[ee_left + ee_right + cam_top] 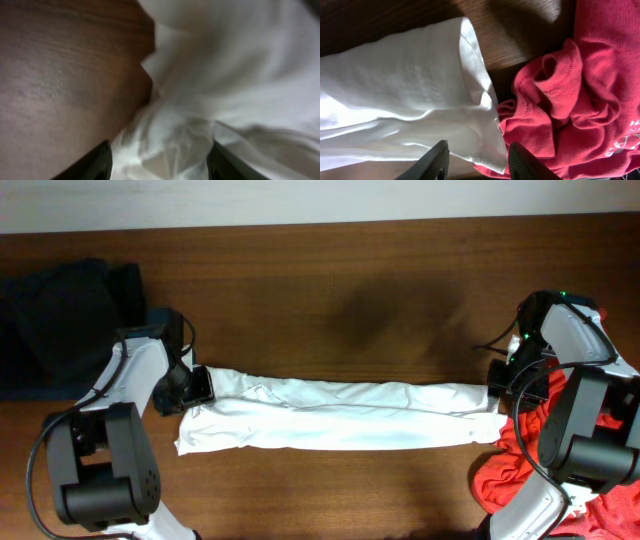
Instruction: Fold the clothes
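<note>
The white T-shirt (330,412) lies as a long narrow band across the middle of the table, with no logo showing. My left gripper (198,386) is at its left end. In the left wrist view the jaws (160,165) stand wide apart with bunched white cloth (225,75) between them. My right gripper (500,380) is at the band's right end. In the right wrist view the jaws (477,160) are open just over the shirt's end corner (420,95), not closed on it.
A dark pile of clothes (60,320) lies at the back left. A red garment (520,470) is heaped at the front right, touching the shirt's right end; it also shows in the right wrist view (565,100). The brown wooden table (330,290) is bare behind the shirt.
</note>
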`<act>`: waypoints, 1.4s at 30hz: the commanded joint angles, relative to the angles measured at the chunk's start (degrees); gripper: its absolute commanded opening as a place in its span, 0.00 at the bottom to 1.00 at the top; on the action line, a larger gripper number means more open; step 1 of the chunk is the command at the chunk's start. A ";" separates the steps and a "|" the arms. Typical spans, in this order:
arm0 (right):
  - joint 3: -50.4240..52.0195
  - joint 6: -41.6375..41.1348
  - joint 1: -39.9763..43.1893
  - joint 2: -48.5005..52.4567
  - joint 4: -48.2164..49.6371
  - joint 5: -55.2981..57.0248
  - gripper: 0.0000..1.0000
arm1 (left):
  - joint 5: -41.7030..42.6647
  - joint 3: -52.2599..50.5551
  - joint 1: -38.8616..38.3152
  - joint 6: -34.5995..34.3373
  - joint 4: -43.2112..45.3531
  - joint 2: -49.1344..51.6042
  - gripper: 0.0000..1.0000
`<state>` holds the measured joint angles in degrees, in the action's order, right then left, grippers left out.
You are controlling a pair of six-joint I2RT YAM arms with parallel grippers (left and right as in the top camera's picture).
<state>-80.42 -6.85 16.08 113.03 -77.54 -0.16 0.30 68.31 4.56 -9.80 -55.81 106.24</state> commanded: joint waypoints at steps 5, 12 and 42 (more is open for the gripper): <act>0.39 4.04 -0.24 -0.66 0.24 -1.88 0.44 | -3.06 -3.52 1.36 -3.04 5.62 -1.07 0.65; 2.62 9.81 -0.26 -0.15 5.22 -6.69 0.71 | 3.72 1.44 4.87 -3.02 1.03 -4.26 0.69; -7.15 -5.70 -31.74 -3.72 2.23 -8.68 0.04 | 4.48 1.42 4.83 -2.99 0.22 -4.26 0.71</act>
<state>-86.96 -6.94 -11.05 110.19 -75.72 -8.32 4.14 68.82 9.41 -12.08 -55.53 103.07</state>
